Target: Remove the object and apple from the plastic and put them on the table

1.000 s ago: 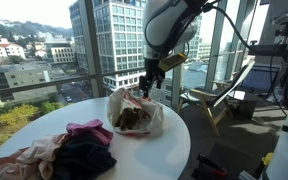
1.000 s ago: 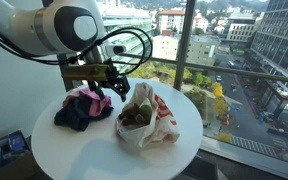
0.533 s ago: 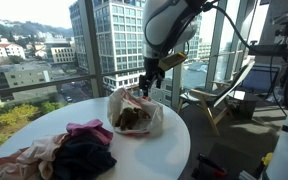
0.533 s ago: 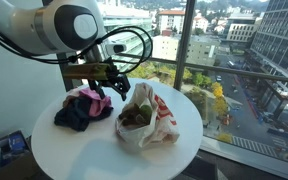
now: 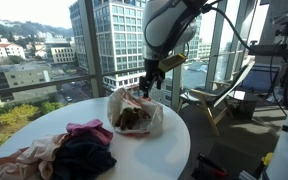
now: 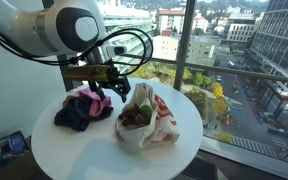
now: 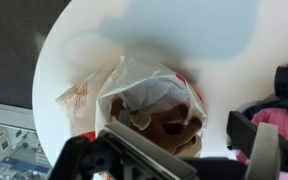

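A white plastic bag with red print [image 5: 136,112] lies on the round white table [image 5: 169,150]; it also shows in the other exterior view [image 6: 149,118] and in the wrist view [image 7: 144,95]. A brown plush object [image 7: 169,128] fills the bag's open mouth [image 5: 130,120] [image 6: 135,116]. No apple is visible. My gripper [image 5: 149,85] [image 6: 110,85] hovers just above the bag's rim with fingers open and empty. In the wrist view the two fingers [image 7: 189,145] frame the plush object.
A pile of clothes in pink, dark navy and beige [image 5: 69,150] [image 6: 81,108] lies on the table beside the bag, pink cloth [image 7: 284,120] near one finger. Large windows stand behind the table. A chair [image 5: 219,100] stands past the table edge.
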You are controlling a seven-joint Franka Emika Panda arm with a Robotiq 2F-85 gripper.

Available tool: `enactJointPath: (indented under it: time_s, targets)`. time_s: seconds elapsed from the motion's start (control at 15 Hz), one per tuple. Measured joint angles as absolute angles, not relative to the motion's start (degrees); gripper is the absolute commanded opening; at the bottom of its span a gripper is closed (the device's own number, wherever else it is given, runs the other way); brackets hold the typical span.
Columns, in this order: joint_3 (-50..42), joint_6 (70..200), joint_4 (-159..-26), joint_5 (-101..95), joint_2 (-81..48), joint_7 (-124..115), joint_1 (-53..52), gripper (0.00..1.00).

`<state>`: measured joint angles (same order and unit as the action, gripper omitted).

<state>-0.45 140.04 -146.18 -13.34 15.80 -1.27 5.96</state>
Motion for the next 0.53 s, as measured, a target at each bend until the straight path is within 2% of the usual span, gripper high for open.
enactJointPath:
  time_s: [0.53]
  targets:
    - [-2.23,148.32,-136.91,-15.93,-1.17,-4.53,6.58,1.00]
